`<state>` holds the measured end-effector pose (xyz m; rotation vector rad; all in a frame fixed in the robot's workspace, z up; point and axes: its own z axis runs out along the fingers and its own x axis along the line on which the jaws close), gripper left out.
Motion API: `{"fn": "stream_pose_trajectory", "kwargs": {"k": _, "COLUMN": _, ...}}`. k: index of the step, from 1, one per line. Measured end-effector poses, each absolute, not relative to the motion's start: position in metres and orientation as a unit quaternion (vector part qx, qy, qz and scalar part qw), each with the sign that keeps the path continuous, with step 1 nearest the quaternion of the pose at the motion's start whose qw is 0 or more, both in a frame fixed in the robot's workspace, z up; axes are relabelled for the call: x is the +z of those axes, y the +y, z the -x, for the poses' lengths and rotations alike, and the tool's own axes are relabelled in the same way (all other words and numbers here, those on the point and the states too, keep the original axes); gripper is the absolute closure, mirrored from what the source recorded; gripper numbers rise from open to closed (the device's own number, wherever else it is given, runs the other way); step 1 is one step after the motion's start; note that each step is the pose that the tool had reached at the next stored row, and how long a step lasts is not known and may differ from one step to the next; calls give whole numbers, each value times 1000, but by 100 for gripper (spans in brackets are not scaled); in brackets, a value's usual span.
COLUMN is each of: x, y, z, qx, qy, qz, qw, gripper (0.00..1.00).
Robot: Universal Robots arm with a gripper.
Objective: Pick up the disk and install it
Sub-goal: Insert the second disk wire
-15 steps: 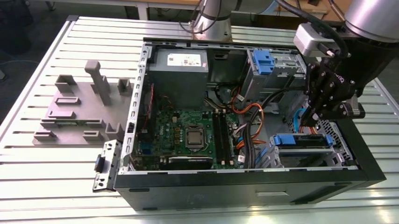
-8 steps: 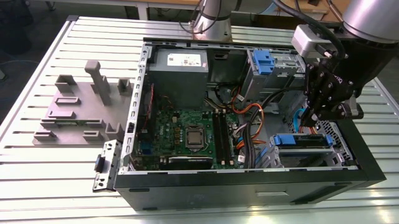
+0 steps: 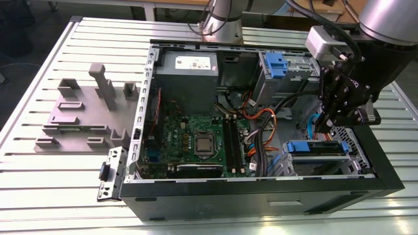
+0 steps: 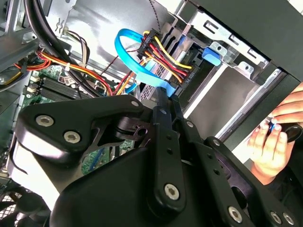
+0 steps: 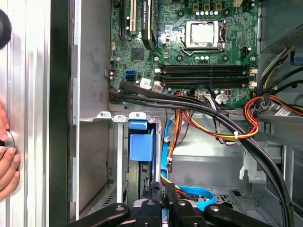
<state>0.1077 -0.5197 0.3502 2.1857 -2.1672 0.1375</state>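
Note:
My gripper [image 3: 328, 128] hangs inside the open computer case [image 3: 261, 188], at the exterior view's right. It is just above the metal drive cage [image 3: 318, 159] with its blue latch [image 3: 302, 147]. In both wrist views the two black fingers [image 5: 155, 189] stand pressed together, shut, with the blue cable visible between them. Their tips [image 4: 163, 97] sit close beside the blue data cable [image 4: 137, 66] and the bundle of red and yellow power wires [image 4: 165, 56]. The disk is hidden. The cage slot [image 5: 141, 177] below the latch [image 5: 141, 144] is dark.
The motherboard [image 3: 196, 139] and grey power supply [image 3: 189, 68] fill the case's left half. Thick black cables [image 5: 199, 111] cross between board and cage. A grey fixture [image 3: 81, 115] stands on the slatted table. A person's hand [image 4: 272, 142] rests just outside the case wall.

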Motion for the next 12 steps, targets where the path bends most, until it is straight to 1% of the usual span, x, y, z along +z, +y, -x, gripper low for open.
{"fn": "stream_pose_trajectory", "kwargs": {"k": 12, "x": 350, "y": -523, "z": -101, "qx": 45, "qy": -701, "qz": -711, "qw": 30, "gripper": 84}}
